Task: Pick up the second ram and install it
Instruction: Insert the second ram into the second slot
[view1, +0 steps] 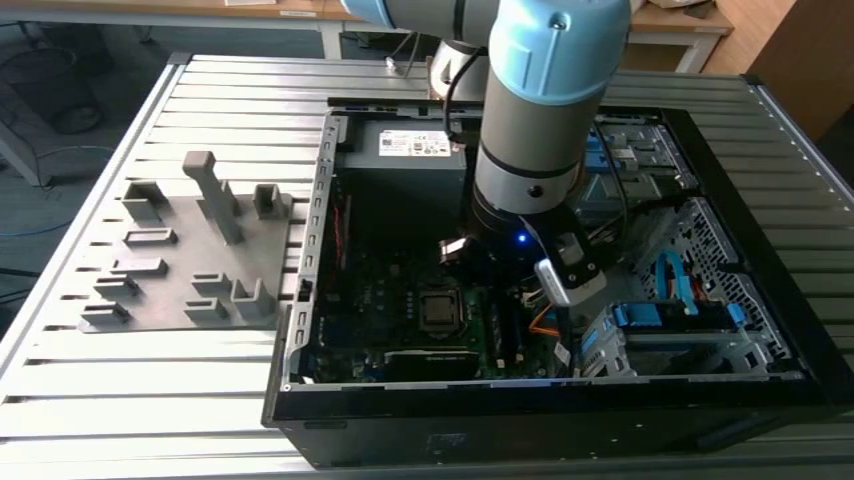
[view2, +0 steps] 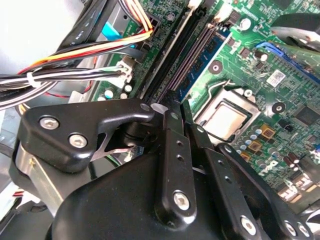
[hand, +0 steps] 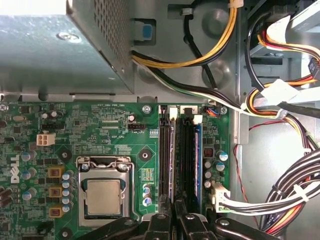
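The second ram (hand: 170, 160) stands on edge in a motherboard slot beside the CPU socket. Its thin top edge runs straight out from my fingertips, and its blue-green side (view2: 209, 55) shows in the second wrist view. My gripper (view2: 176, 107) is low inside the open PC case (view1: 304, 300), over the near end of that stick by a pale slot latch (view2: 156, 106). The black fingers (hand: 160, 222) lie pressed together with nothing seen between them. I cannot tell whether they touch the stick. In the exterior view the gripper (view1: 494, 288) hangs just right of the CPU (view1: 438, 310).
Another blue stick (hand: 198, 160) sits two slots over, toward the cable bundles (hand: 280, 200). The power supply (hand: 55, 50) borders the board. A blue drive bay (view1: 667, 320) lies to the exterior view's right. A grey fixture plate (view1: 187, 250) with upright blocks rests outside the case.
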